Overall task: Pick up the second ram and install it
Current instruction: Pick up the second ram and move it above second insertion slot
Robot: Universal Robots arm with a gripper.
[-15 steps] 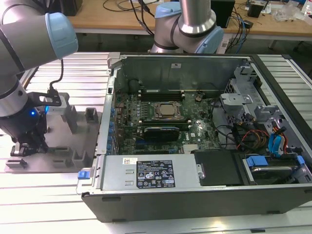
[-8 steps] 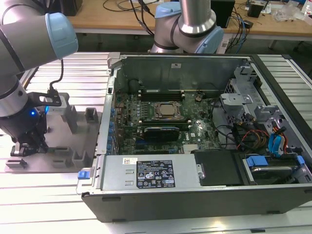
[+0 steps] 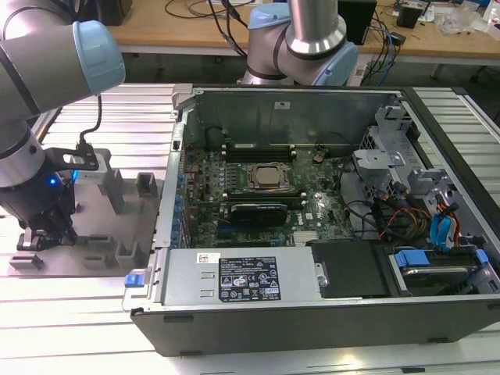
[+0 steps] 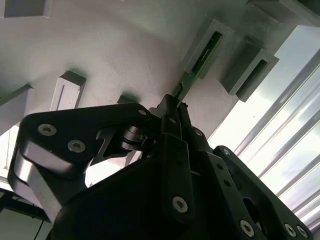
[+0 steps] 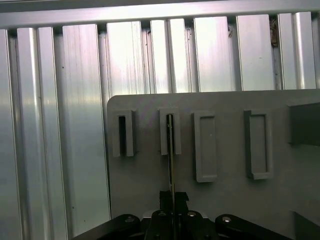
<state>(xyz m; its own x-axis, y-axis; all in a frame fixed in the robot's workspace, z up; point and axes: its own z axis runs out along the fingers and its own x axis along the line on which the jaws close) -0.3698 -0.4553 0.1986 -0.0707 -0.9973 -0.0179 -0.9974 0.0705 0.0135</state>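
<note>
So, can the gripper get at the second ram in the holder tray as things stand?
Likely yes: in the second wrist view the gripper sits right at the second ram, and its fingers seem closed on the strip's edge with nothing in between.

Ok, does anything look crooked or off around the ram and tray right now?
Nothing stands out. The second ram runs straight from its slot on the grey holder tray into the gripper, in line with the neighbouring slots; no damage shows.
</note>
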